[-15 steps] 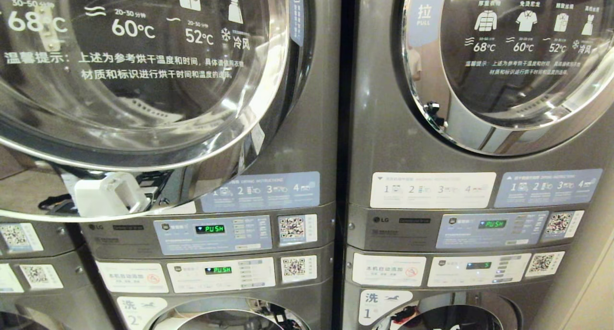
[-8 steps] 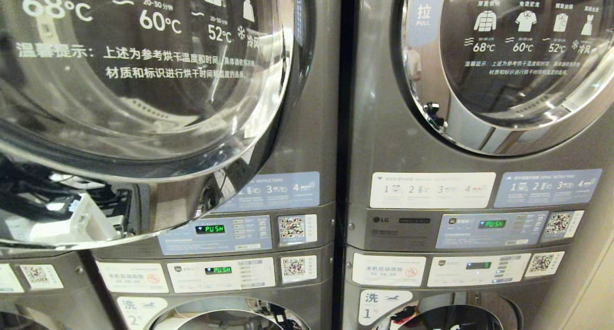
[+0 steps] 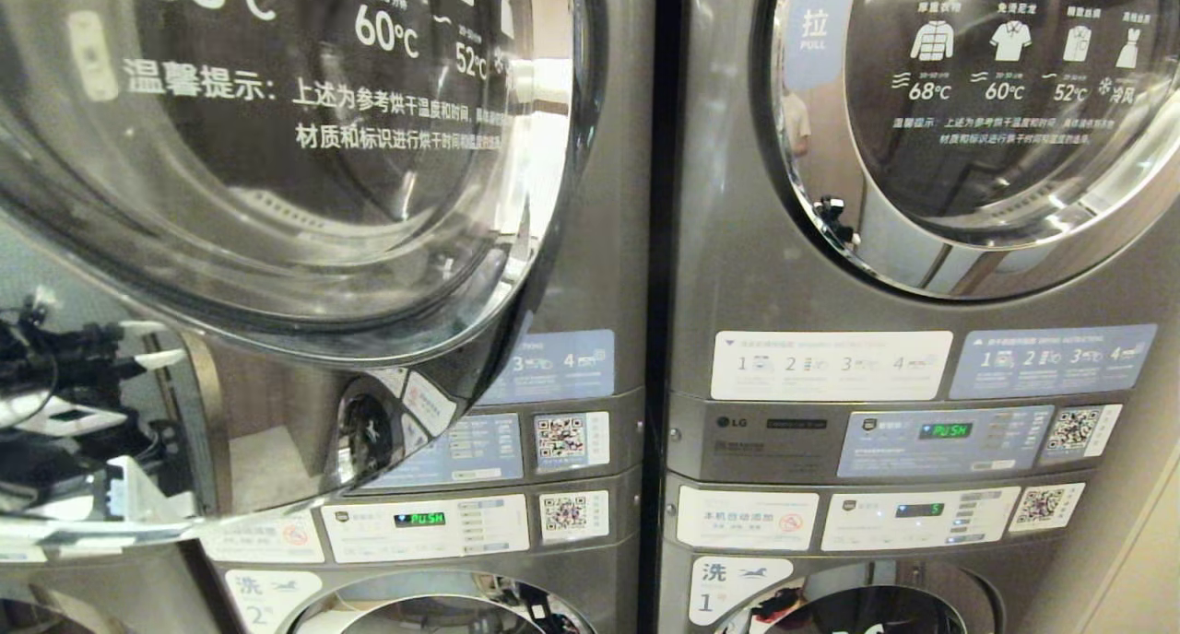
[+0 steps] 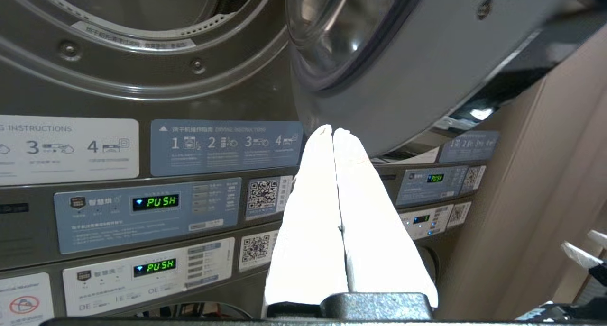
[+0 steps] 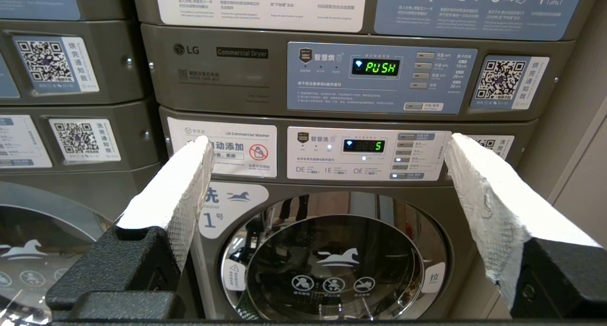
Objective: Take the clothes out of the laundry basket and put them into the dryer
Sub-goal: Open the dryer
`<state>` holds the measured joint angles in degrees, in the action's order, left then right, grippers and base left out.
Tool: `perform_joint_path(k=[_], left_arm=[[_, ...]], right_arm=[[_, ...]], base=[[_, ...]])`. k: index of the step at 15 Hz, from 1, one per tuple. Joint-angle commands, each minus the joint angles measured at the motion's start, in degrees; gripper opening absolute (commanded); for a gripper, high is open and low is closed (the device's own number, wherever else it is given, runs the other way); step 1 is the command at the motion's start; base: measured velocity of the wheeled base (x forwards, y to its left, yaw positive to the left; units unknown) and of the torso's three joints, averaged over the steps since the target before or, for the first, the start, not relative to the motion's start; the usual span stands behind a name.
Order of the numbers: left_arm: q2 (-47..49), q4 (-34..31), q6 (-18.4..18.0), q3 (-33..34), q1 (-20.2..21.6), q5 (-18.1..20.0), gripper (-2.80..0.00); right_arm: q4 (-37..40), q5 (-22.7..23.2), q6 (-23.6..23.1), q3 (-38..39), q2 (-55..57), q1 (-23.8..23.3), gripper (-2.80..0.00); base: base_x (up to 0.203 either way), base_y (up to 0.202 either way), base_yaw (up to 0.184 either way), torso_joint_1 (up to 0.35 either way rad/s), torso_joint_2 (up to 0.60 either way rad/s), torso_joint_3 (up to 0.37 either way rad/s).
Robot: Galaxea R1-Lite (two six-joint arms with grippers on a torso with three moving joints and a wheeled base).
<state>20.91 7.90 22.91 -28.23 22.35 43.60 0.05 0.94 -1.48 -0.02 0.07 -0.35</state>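
Note:
The left dryer's round glass door (image 3: 277,173) stands swung out towards me, filling the upper left of the head view. In the left wrist view its grey inner side (image 4: 403,56) hangs beside the open drum mouth (image 4: 133,13). My left gripper (image 4: 332,129) is shut and holds nothing, its white tips just under the door's lower edge. My right gripper (image 5: 327,143) is open and empty, held low in front of washer number 1 (image 5: 332,269). The laundry basket and the clothes are out of view.
The right dryer (image 3: 968,127) has its door closed. Control panels (image 3: 940,440) showing PUSH run below both dryers, with closed washer doors (image 3: 857,611) beneath. A beige wall (image 4: 545,198) flanks the machines on the right.
The left dryer door has swung further open towards me. The white gripper shape seen at its lower rim has slid left. The right arm has stayed still.

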Motion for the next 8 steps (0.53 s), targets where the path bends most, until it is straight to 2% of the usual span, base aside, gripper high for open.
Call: perform_joint_path(k=[1, 4, 7, 8], left_arm=[[-0.6, 0.0, 0.0, 0.2, 0.0, 0.6, -2.80], [-0.3, -0.5, -0.5, 0.1, 0.1, 0.6, -2.80], [-0.5, -7.6, -1.5, -1.3, 0.1, 0.6, -2.80], [-0.6, -8.2, -1.6, -1.4, 0.4, 0.4, -2.80]], right_arm=[[0.0, 0.0, -0.1, 0.0, 0.0, 0.0, 0.00], [0.0, 0.0, 0.0, 0.0, 0.0, 0.0, 0.00], [0.0, 0.0, -0.1, 0.0, 0.0, 0.0, 0.00], [0.0, 0.0, 0.0, 0.0, 0.0, 0.0, 0.00]], base=[[0.000, 0.000, 0.000, 0.000, 0.00, 0.000], [0.000, 0.000, 0.000, 0.000, 0.00, 0.000], [0.000, 0.000, 0.000, 0.000, 0.00, 0.000], [0.000, 0.000, 0.000, 0.000, 0.00, 0.000]])
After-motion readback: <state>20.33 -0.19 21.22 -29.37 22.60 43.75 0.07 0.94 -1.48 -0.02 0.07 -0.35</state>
